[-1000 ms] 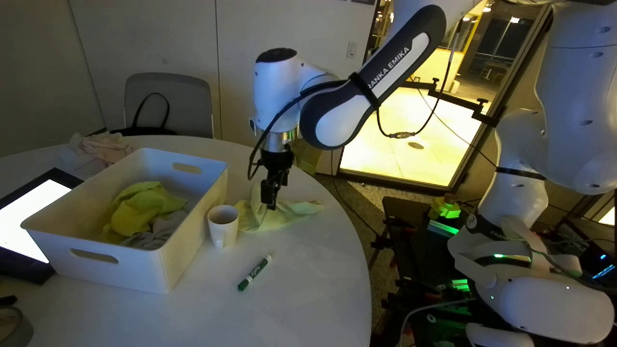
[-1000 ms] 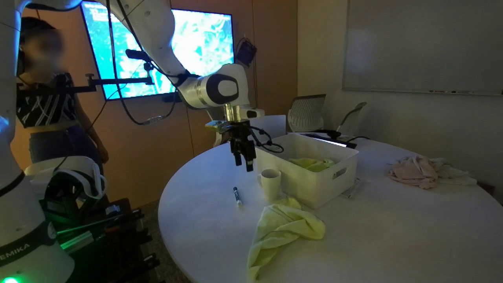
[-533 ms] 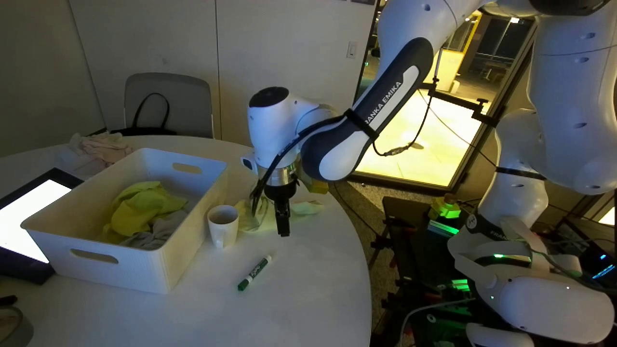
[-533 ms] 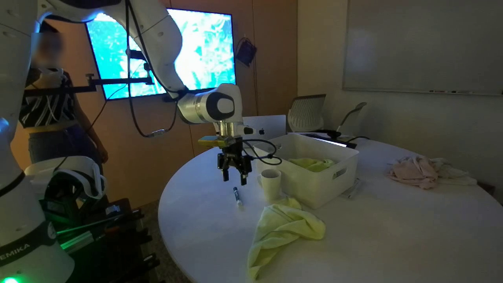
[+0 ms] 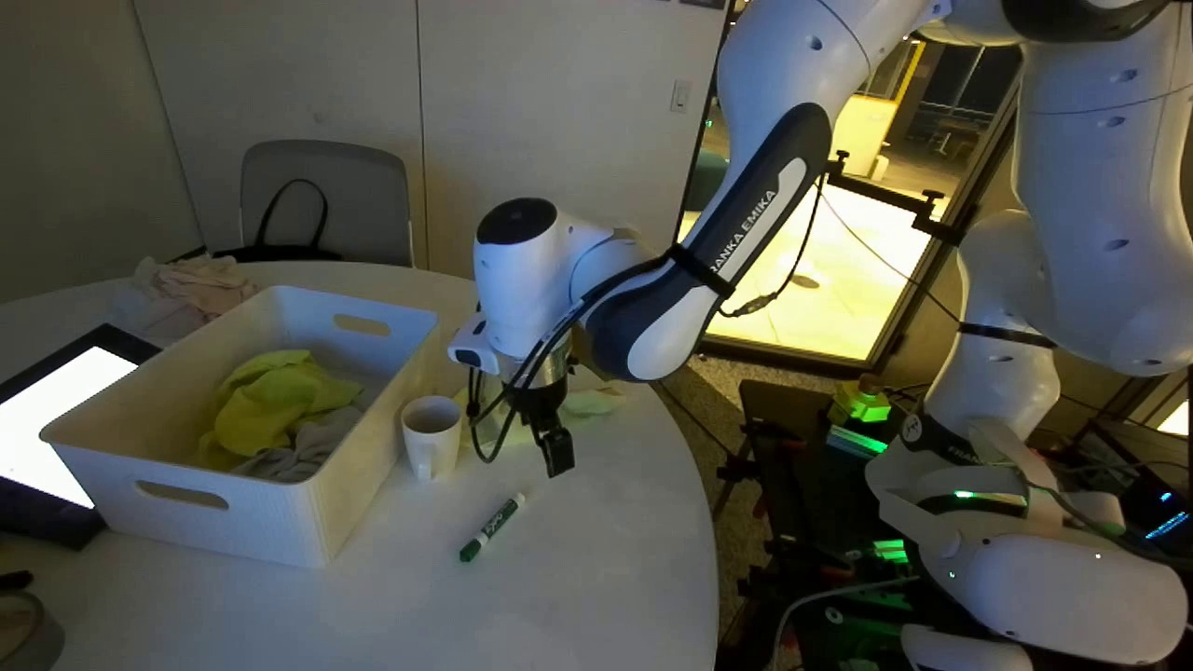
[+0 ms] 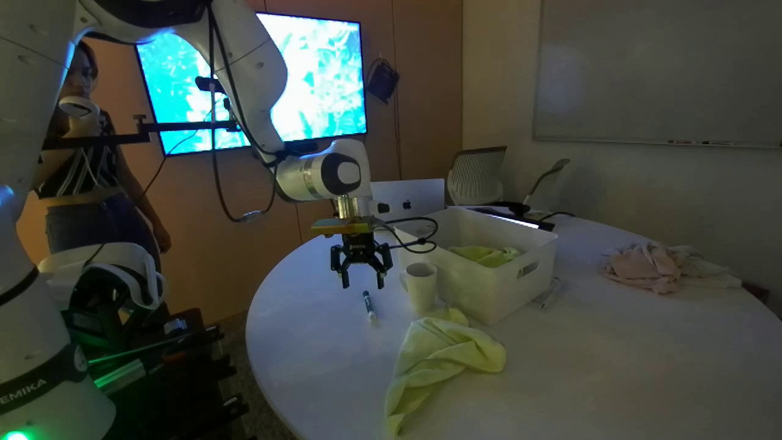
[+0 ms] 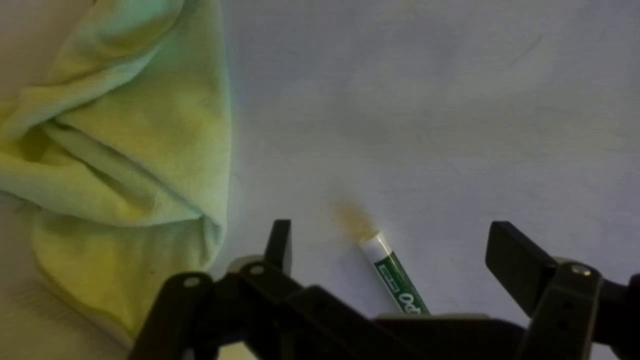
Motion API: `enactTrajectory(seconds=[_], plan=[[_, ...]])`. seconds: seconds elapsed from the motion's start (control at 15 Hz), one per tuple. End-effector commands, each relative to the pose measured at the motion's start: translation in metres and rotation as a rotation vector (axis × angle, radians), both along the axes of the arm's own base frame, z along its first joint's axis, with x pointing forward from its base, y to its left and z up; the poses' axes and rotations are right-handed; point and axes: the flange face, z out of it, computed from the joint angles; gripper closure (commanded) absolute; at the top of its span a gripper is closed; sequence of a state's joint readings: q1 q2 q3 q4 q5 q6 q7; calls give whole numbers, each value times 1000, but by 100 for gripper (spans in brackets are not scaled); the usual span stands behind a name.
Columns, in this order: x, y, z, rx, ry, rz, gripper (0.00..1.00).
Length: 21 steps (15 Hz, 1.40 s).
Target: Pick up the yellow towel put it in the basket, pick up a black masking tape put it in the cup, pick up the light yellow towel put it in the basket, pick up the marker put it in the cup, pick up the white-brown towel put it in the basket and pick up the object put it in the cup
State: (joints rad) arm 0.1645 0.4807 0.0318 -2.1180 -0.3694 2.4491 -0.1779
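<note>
The green-and-white marker point(image 5: 492, 527) lies on the table in front of the white cup point(image 5: 431, 438). My gripper point(image 6: 363, 285) hangs above the marker, open and holding nothing. In the wrist view, part of the marker point(image 7: 395, 277) shows between the spread fingertips; the rest is behind the gripper body. A light yellow towel point(image 6: 446, 357) is crumpled on the table beside the cup. The white basket point(image 5: 224, 508) holds the yellow towel point(image 5: 270, 401) and a grey cloth. At the far side lies the white-brown towel point(image 6: 647, 269). The black masking tape is hidden or out of view.
The cup stands close against the basket's side. A lit screen point(image 5: 65, 419) sits on the basket's far side. A round object point(image 5: 33, 634) is cut off at the corner in an exterior view. The table edge point(image 5: 714, 559) curves near the robot base. A person point(image 6: 91, 153) stands behind.
My gripper has come down and moved from over the light yellow towel's side towards the marker. It has also turned, so both fingers now show side by side. It stays open.
</note>
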Motion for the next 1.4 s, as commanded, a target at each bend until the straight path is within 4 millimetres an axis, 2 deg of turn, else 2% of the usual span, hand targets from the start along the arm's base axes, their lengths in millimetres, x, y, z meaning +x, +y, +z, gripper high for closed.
enactTrajectory(seconds=[0.0, 0.27, 0.6, 1.0, 1.33], plan=[[5, 14, -4, 49, -8, 139, 0], [2, 19, -9, 98, 6, 188, 0], [0, 8, -7, 164, -19, 114, 0], [-2, -10, -8, 270, -23, -201, 0], [-4, 0, -16, 319, -25, -475, 0]])
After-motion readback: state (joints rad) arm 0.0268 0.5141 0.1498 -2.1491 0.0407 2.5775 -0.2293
